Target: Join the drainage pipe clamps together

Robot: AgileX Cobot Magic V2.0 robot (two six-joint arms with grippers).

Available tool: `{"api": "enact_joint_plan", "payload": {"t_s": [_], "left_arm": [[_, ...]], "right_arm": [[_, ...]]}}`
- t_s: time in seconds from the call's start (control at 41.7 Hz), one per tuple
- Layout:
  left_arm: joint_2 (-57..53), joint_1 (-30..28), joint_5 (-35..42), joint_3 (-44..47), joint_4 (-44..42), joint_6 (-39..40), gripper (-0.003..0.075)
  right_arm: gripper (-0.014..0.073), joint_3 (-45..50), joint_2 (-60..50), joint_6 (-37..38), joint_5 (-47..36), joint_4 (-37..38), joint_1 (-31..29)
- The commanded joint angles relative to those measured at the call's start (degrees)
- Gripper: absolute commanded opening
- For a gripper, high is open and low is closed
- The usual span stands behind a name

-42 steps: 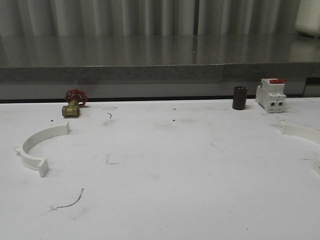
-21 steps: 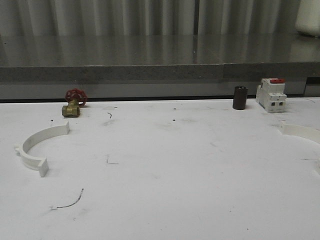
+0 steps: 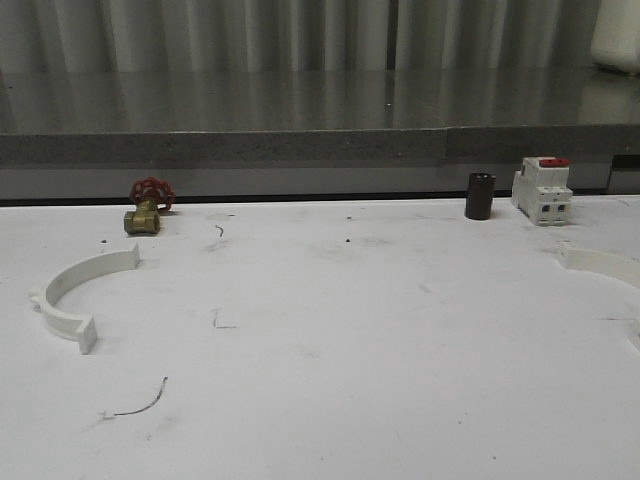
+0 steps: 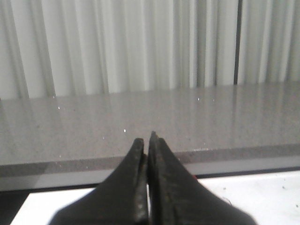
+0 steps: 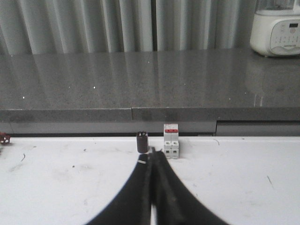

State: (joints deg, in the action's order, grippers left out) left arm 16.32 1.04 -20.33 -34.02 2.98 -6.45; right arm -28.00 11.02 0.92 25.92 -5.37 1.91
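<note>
1. We see the second white plastic half-ring clamp (image 3: 606, 264) cut off by the right edge of the front view; just one curved stretch shows, plus a small white piece lower at that edge.
2. In the right wrist view, the shut black right gripper (image 5: 152, 154) points just left of the white boxy breaker with a red top (image 5: 170, 139).
3. A small red object (image 5: 3, 137) is cut by that picture's edge; we cannot tell what it is.
</note>
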Motion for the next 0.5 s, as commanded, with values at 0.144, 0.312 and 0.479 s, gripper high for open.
{"api": "enact_joint_plan", "payload": {"t_s": [0.144, 0.312, 0.479], "left_arm": [[9.4, -0.1, -4.9, -4.1, 0.1, 0.1, -0.002], [13.6, -0.1, -6.2, -3.1, 0.4, 0.1, -0.002], [17.3, -0.1, -7.0, -1.2, 0.6, 0.1, -0.002]], "right_arm": [[-0.0116, -5.6, 11.5, -0.5, 2.7, 0.6, -0.3], [-0.0116, -5.6, 17.6, -0.5, 5.3, 0.6, -0.3], [-0.0116, -5.6, 23.5, -0.5, 5.2, 0.6, -0.3]]}}
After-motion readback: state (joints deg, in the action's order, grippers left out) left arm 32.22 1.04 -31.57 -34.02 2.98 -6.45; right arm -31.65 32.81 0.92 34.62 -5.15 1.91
